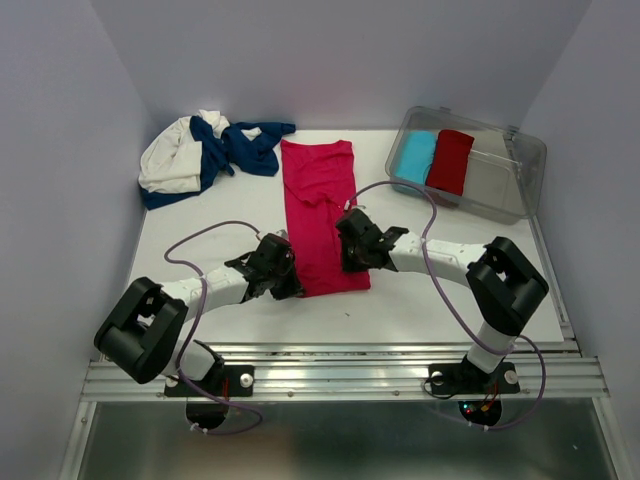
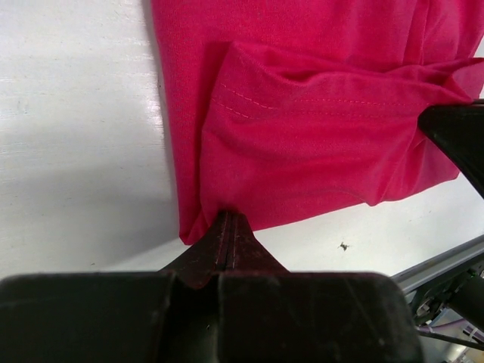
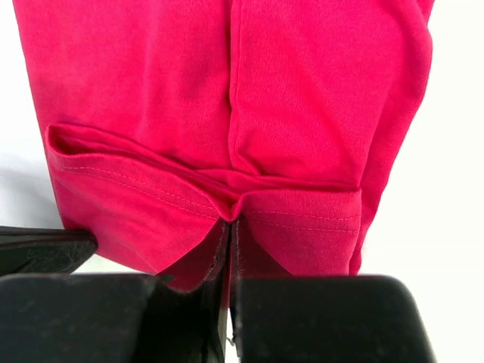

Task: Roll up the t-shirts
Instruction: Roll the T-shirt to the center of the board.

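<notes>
Over at the far right corner of the white table (image 1: 440, 300) sits a clear plastic bin (image 1: 527, 170), and inside it a light-blue roll (image 1: 415, 157) lies snug against a darker red roll (image 1: 450, 160), both at the bin's left end. The right end looks greyish, though I can't tell what it holds. A ridged metal rail (image 1: 350, 375) runs along the table's near edge, and pale walls (image 1: 340, 60) close in behind and at both sides.

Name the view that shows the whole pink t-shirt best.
Top external: the pink t-shirt shows whole on the table. The wrist views show only its near hem, folded over, pinched by the left gripper and right gripper.
</notes>
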You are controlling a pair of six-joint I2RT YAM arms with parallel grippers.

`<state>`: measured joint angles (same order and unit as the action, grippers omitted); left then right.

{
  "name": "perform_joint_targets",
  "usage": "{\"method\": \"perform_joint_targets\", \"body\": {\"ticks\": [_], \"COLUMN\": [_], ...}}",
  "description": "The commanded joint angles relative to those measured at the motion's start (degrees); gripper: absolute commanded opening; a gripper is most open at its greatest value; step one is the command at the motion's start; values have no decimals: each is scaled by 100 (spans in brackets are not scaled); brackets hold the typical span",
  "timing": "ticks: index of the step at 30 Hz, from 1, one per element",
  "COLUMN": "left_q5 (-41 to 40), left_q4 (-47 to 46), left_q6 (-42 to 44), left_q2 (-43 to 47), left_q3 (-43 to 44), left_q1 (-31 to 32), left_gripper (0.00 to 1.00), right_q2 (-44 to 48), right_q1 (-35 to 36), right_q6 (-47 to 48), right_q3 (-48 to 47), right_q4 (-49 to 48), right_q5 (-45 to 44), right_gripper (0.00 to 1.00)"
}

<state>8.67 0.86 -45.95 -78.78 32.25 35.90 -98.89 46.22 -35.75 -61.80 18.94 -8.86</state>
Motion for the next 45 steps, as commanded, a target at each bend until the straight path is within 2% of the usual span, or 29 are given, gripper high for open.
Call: {"method": "perform_joint_targets", "body": {"ticks": [1, 5, 6, 7, 11, 16, 20, 29, 36, 45], "left_q5": [-49, -41, -40, -40, -128, -348, -383, -392, -638, -761], "left_q4": [-34, -7, 1, 19, 247, 660, 705, 318, 318, 362], "left_q6": [43, 60, 60, 69, 139, 183, 183, 227, 298, 218], "left_q2": [-49, -49, -6, 29, 337, 863, 944, -48, -769, -718], "left_q3": [-131, -140, -140, -131, 52, 343, 598, 1098, 1143, 888], "left_q1": [13, 14, 5, 5, 13, 5, 5, 5, -48, -48], "left_gripper": [0, 0, 0, 0, 0, 0, 0, 0, 0, 0], "right_q2": [90, 10, -7, -16, 220, 616, 652, 467, 292, -156], "right_q1": [37, 37, 37, 37, 37, -16, -16, -16, -139, -192], "right_q6": [-99, -117, -117, -108, -73, 32, 121, 120, 270, 428], "right_q3": [-324, -385, -394, -429, -430, -298, -289, -87, 133, 283], "right_q4": [-162, -154, -145, -136, -5, 128, 180, 242, 251, 102], "right_q5": [-344, -406, -414, -414, -572, -766, -459, -607, -582, -608], "right_gripper": [5, 10, 20, 24, 27, 26, 25, 22, 21, 21]}}
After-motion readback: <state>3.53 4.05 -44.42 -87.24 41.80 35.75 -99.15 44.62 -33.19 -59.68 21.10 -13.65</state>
